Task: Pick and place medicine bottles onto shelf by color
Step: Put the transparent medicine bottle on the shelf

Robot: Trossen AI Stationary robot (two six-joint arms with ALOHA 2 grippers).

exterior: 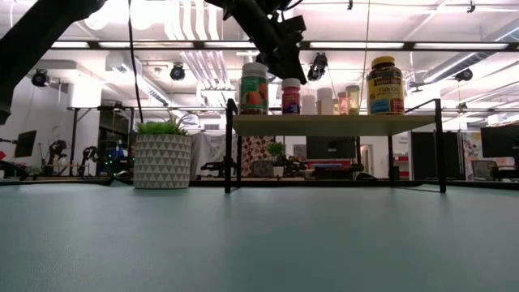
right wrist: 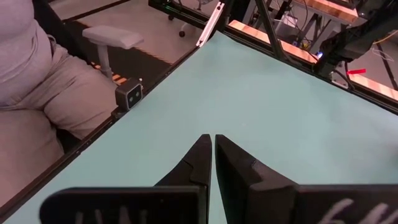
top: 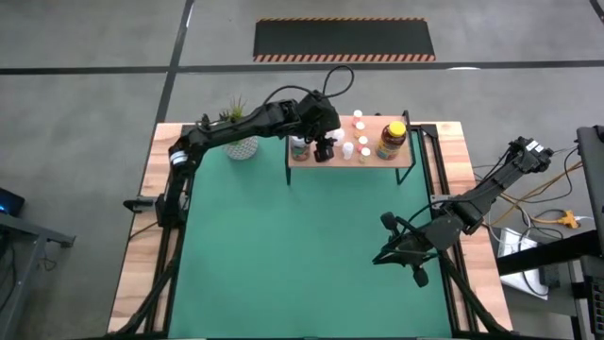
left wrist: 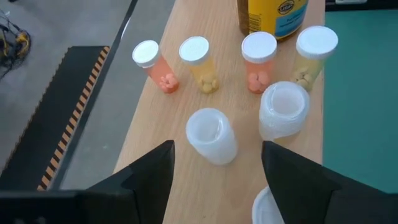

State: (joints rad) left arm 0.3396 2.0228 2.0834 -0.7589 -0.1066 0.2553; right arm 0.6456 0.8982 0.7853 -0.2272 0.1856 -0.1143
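The shelf (top: 396, 159) stands at the table's far edge on thin black legs, its wood top also in the low view (exterior: 332, 124). On it stand several medicine bottles. They are a white-capped green one (exterior: 254, 89), a red one (exterior: 290, 96), two clear white ones (left wrist: 211, 135) (left wrist: 283, 109), small pink (left wrist: 155, 65), yellow (left wrist: 199, 62), orange (left wrist: 258, 59) and pale yellow (left wrist: 311, 56) white-capped ones, and the amber yellow-lidded jar (top: 392, 140). My left gripper (left wrist: 217, 146) is open above the shelf's left part (top: 326, 146), holding nothing. My right gripper (right wrist: 213, 146) is shut and empty over the mat's right side (top: 396, 247).
A green plant in a white pot (top: 241, 142) stands on the table just left of the shelf. A green mat (top: 302, 246) covers the table between the arms. A seated person (right wrist: 37, 93) shows beyond the table edge in the right wrist view.
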